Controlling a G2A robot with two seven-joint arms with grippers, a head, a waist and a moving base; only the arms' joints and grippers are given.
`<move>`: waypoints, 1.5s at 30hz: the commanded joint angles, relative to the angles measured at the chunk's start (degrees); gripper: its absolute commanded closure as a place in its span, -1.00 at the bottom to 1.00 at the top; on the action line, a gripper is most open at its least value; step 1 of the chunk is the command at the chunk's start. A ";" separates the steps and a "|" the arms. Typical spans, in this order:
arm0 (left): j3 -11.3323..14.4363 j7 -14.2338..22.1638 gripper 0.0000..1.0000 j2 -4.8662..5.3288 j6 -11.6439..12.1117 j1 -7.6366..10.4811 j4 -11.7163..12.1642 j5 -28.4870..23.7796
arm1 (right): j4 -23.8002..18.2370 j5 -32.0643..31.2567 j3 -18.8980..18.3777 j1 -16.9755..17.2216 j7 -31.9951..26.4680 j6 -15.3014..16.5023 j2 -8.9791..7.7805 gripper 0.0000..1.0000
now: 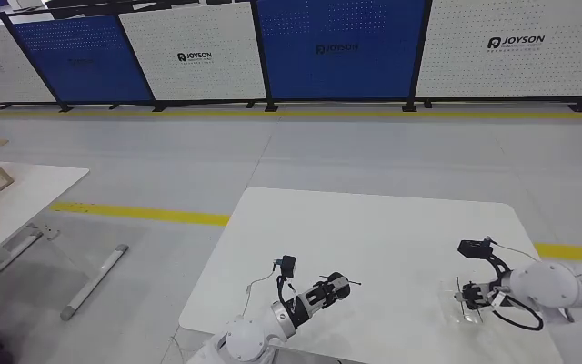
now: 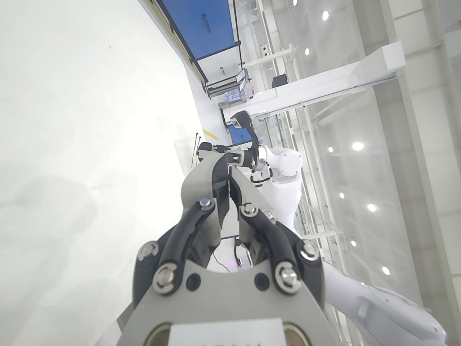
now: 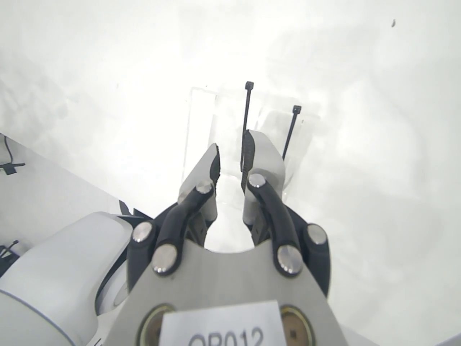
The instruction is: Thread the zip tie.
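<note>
My right gripper [image 3: 234,149] is open over a clear holder [image 3: 201,116] at the right front of the white table [image 1: 382,237]. Two black zip ties stand in the holder. The nearer zip tie [image 3: 247,109] rises between the fingers and lies against one pad [image 3: 248,152]. The second zip tie [image 3: 292,127] stands just outside that finger. My left gripper [image 2: 227,162] hovers near the table's front edge with its pads together. In the top view, thin black ends of a zip tie [image 1: 356,283] stick out on both sides of the left gripper [image 1: 338,287].
The table's front edge runs just below both arms [image 1: 300,341]. A second white table [image 1: 27,187] stands far left across the floor. A few loose zip ties [image 3: 9,169] lie on a lower surface beyond the table edge.
</note>
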State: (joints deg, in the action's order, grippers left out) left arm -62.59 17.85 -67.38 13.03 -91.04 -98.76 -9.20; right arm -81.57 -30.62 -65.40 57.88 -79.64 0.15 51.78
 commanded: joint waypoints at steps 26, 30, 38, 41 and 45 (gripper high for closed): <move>0.00 0.00 1.00 0.00 0.00 0.00 0.00 0.00 | 5.66 1.22 7.61 -5.67 0.00 -3.25 0.45 0.52; 0.00 0.00 1.00 0.00 0.00 0.00 0.00 0.00 | 6.52 1.26 8.49 -6.40 0.00 -3.70 0.61 0.58; 0.00 0.00 1.00 0.00 0.00 0.00 0.00 0.00 | 7.51 1.35 9.90 -7.40 0.00 -4.40 0.82 1.00; 0.00 0.00 1.00 0.00 0.00 0.00 0.00 0.00 | 7.19 1.69 9.58 -7.25 0.10 -4.19 0.75 1.00; 0.00 0.00 1.00 0.00 0.00 0.00 0.00 0.00 | 5.03 1.72 8.05 -5.81 1.09 -3.79 0.24 1.00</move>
State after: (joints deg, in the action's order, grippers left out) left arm -62.59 17.85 -67.38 13.03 -91.04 -98.76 -9.20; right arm -75.79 -28.97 -56.78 51.55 -78.87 -3.79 52.20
